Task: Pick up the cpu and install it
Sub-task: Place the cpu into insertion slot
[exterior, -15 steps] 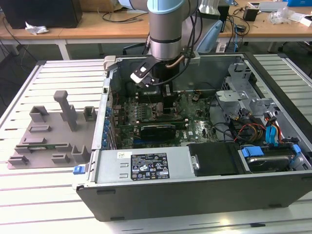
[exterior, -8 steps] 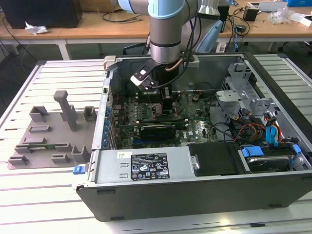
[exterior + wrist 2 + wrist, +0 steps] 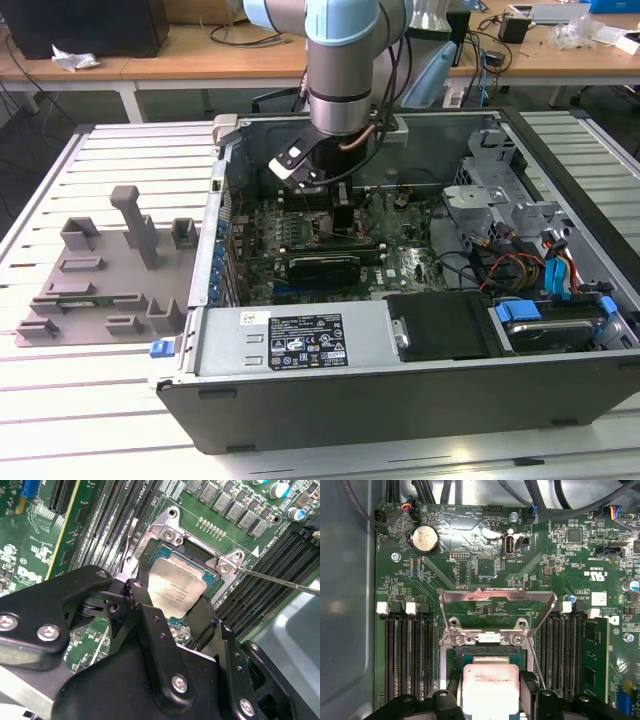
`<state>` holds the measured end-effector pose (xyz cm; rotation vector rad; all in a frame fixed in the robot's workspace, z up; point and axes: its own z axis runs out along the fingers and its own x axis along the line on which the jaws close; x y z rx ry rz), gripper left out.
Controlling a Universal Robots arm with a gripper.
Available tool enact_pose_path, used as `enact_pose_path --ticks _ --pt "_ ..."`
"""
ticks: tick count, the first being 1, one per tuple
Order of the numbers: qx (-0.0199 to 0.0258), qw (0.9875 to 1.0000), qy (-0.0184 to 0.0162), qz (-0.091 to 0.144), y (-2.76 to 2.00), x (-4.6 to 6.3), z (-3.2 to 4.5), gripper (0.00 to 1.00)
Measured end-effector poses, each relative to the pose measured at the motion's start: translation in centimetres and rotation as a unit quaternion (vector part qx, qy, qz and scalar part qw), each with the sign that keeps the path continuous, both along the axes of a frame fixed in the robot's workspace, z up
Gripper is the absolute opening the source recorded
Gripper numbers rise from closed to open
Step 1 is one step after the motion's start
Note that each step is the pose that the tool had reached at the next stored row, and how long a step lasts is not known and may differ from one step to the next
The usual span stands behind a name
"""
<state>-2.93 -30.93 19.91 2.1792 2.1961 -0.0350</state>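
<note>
In the exterior view, a black-and-white label point(image 3: 303, 343) of small print and symbols sits on the grey power supply point(image 3: 368, 345), at six o'clock from the arm point(image 3: 340, 80), too small to make out. In both wrist views the cpu point(image 3: 491, 690) carries a few faint printed lines on its metal top, and the green motherboard point(image 3: 470, 555) bears small white lettering, none clearly readable.

The cpu point(image 3: 176, 591), partly covered
The gripper point(image 3: 170, 602) fingers point(image 3: 147, 620) mask two of its edges; the socket point(image 3: 187, 555) beneath is mostly hidden.
</note>
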Motion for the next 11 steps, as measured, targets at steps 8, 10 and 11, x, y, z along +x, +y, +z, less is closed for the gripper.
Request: enact_pose_path --ticks 8,10,11 --pt "0.0016 1.0000 0.0003 0.001 0.01 0.17 -0.12 0.55" --pt "0.0016 1.0000 0.0004 0.003 0.01 0.23 -0.12 0.55" --pt "0.0016 1.0000 0.0003 0.003 0.01 0.24 -0.12 0.55"
